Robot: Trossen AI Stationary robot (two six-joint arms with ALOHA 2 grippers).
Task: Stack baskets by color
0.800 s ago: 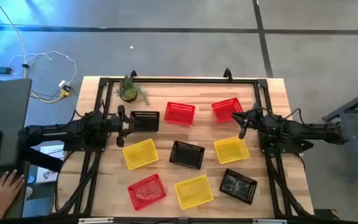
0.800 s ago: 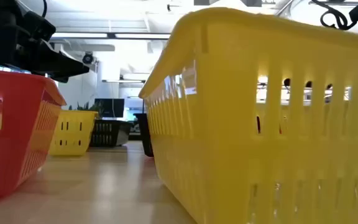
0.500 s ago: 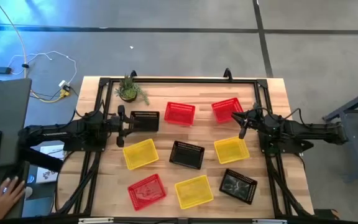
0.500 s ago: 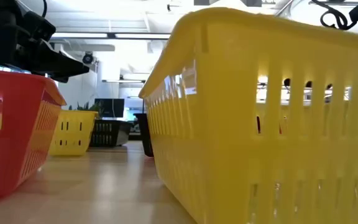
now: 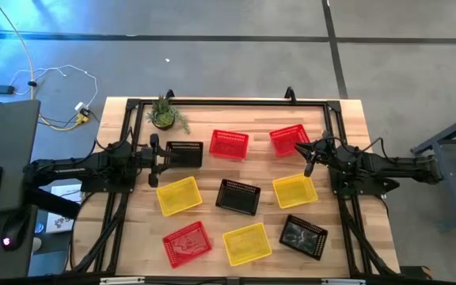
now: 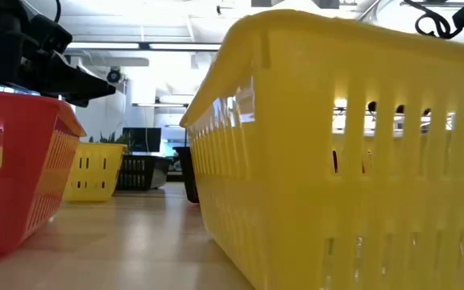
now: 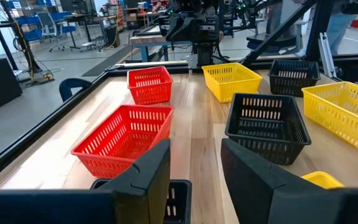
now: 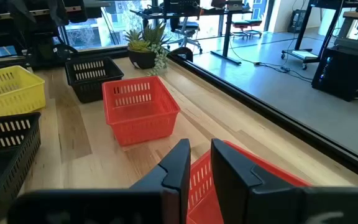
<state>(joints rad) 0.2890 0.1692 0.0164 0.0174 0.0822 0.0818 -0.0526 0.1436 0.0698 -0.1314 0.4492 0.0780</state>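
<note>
Baskets, nine small rectangular perforated plastic ones, lie singly across the wooden table (image 5: 347,119), none yet stacked. At the left, the left gripper (image 5: 159,157) hangs released, fingers parted, over the rim of the black mesh basket (image 5: 184,153); a square grip on its near wall is advised before lifting. At the right, the right gripper (image 5: 308,157) hovers narrowly parted, empty, beside the red mesh basket (image 5: 289,139), whose rim should be pinched cleanly.

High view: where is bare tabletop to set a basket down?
Bare wood shows along the left edge below the left gripper, beside the front red basket, and at the front right corner past the black basket. The middle rows are crowded; gaps between baskets are narrow.
</note>
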